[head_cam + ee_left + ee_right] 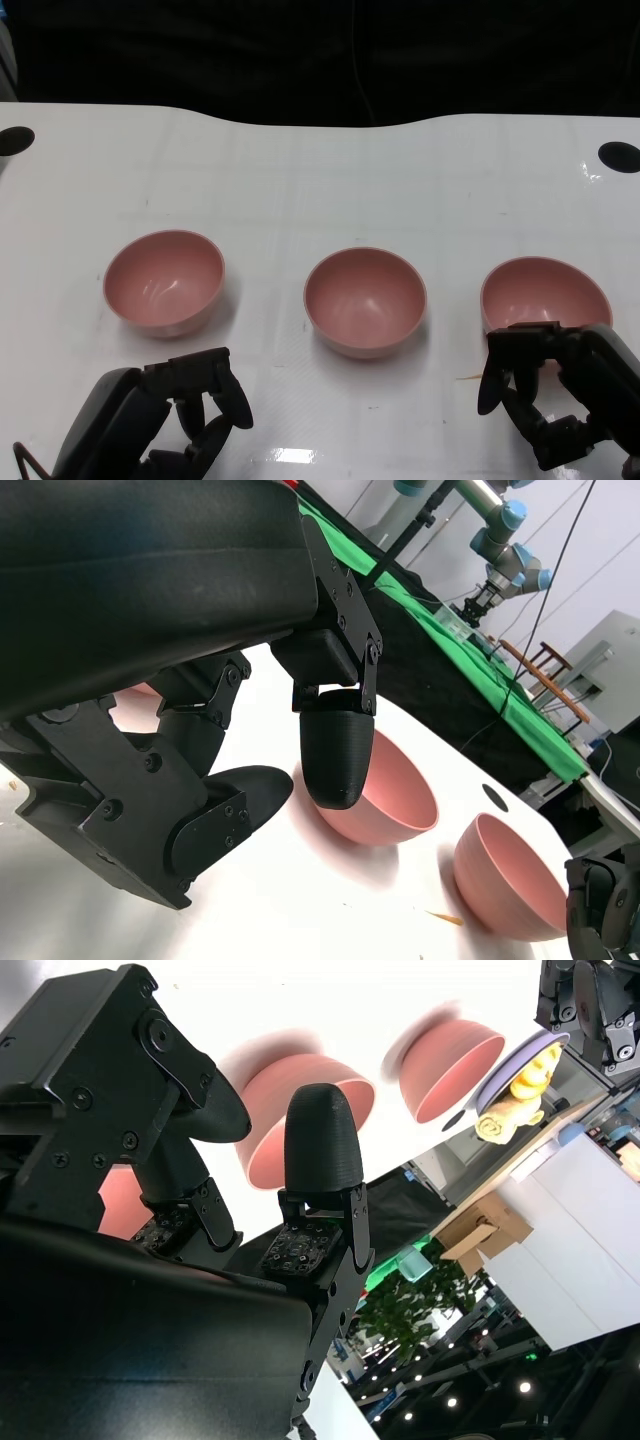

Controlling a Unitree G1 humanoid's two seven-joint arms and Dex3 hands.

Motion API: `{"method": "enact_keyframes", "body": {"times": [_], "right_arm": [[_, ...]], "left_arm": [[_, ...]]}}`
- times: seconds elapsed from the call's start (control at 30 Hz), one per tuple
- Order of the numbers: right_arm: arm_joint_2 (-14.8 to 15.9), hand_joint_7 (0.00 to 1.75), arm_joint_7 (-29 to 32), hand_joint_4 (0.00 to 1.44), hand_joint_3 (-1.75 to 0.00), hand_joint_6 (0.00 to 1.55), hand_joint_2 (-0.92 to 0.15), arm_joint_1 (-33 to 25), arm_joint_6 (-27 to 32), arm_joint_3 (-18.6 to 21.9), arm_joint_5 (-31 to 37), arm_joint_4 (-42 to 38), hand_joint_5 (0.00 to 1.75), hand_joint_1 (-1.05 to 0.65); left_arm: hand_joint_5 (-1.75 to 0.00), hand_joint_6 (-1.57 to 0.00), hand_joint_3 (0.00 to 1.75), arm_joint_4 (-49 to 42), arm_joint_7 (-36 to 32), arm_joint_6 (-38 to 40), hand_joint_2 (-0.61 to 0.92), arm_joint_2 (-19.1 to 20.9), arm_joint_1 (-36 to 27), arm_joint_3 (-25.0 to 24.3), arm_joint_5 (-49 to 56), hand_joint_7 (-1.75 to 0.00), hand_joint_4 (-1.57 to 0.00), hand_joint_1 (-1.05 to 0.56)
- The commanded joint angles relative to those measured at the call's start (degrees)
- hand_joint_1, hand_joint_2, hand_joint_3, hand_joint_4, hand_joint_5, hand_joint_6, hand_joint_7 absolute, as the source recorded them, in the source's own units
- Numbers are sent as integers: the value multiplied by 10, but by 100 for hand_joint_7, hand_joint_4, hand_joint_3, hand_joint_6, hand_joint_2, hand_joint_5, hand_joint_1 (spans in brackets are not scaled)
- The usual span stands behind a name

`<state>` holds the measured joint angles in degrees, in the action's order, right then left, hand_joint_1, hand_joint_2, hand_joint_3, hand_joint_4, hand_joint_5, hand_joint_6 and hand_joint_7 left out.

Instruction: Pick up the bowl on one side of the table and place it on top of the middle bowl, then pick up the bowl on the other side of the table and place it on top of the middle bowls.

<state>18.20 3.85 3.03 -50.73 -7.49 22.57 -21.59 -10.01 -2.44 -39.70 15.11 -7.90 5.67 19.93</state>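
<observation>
While three pink bowls sit upright in a row across the white table [300, 180], neither hand has hold of any of them. The left bowl [164, 279] lies just beyond the left hand [195, 405], whose fingers are closed and grip nothing. The middle bowl [365, 301] stands apart from both its neighbours, with bare table on each side. The right bowl [545, 293] is partly covered at its near rim by the right hand [545, 390], whose fingers hang closed and empty; whether they touch the rim I cannot tell. Two dark round holes [618, 156] mark the table's far corners, and a small orange speck [468, 377] lies near the right hand.
</observation>
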Motion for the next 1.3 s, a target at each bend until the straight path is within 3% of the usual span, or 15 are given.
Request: {"method": "enact_keyframes", "body": {"times": [0.03,0.37,0.53,0.7,0.83,0.87,0.9,0.97,1.13,1.3], "right_arm": [[3,133,-1,88,-156,87,-16,-1,3,5,-8,6,175,5],[3,133,1,89,-156,87,-17,6,-12,3,-9,-9,175,6],[3,133,2,89,-155,87,-17,4,-11,5,-6,-6,174,6],[3,132,1,88,-155,87,-17,0,-5,5,-6,2,175,7],[3,132,-1,88,-155,87,-16,-3,-3,5,-9,6,175,7],[3,132,-1,88,-155,87,-16,-4,-3,5,-9,7,175,7],[3,133,-2,88,-156,87,-17,-3,-5,5,-9,7,174,7],[3,133,-1,88,-156,87,-17,-3,-7,4,-9,7,174,8],[0,133,-3,89,-159,87,-15,-2,-2,5,-14,10,175,9],[0,134,-5,89,-160,87,-15,-4,-4,6,-18,10,175,8]], "left_arm": [[-169,-76,122,-1,2,-3,46,10,1,-5,-2,-141,-79,-10],[-168,-76,121,-3,-1,-5,46,10,3,-6,-1,-139,-79,-11],[-160,-80,112,-7,0,-7,50,6,3,-8,-14,-117,-78,-10],[-133,-90,83,-1,-12,4,62,-3,-2,-18,-17,-64,-73,-10],[-124,-94,64,12,-21,22,69,-11,-9,-28,-6,-39,-71,-12],[-116,-92,53,26,-28,40,72,-14,-14,-34,7,-32,-69,-16],[-97,-89,31,41,-34,57,82,-17,-19,-38,18,-20,-67,-21],[-81,-84,12,61,-41,78,90,-19,-25,-43,31,-9,-65,-25],[-72,-74,9,116,-54,131,92,-14,-32,-50,88,-1,-58,-32],[-45,-55,13,200,-35,238,92,-11,-42,-44,173,0,-51,-43]]}}
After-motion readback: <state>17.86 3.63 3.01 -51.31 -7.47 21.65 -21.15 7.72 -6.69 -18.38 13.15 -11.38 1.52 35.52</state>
